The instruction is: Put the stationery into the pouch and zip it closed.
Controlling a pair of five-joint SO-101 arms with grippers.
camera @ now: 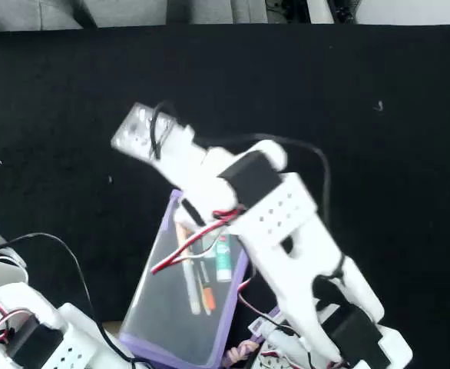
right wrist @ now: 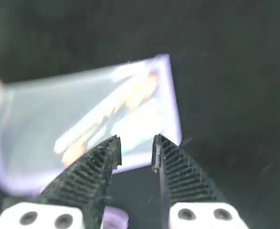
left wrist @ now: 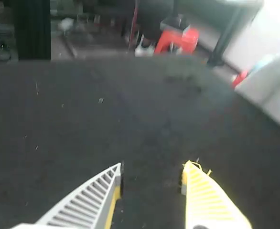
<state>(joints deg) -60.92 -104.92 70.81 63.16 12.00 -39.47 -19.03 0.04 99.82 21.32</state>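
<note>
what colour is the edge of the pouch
Purple, around the clear pouch; it shows best in the high view.

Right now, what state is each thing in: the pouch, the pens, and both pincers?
pouch: lying flat on the table; cannot tell whether it is zipped.
pens: inside the pouch, lying side by side.
left pincer: open, empty, above bare table.
right pincer: slightly open, empty, over the pouch's edge.

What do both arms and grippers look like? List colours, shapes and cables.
Right arm: white plastic shells, black servo blocks, red and black cables. Right gripper: two black ribbed fingers on white bases with round holes. Left arm: white, black servo, black and red cables. Left gripper: one grey-white and one yellow ribbed finger.
</note>
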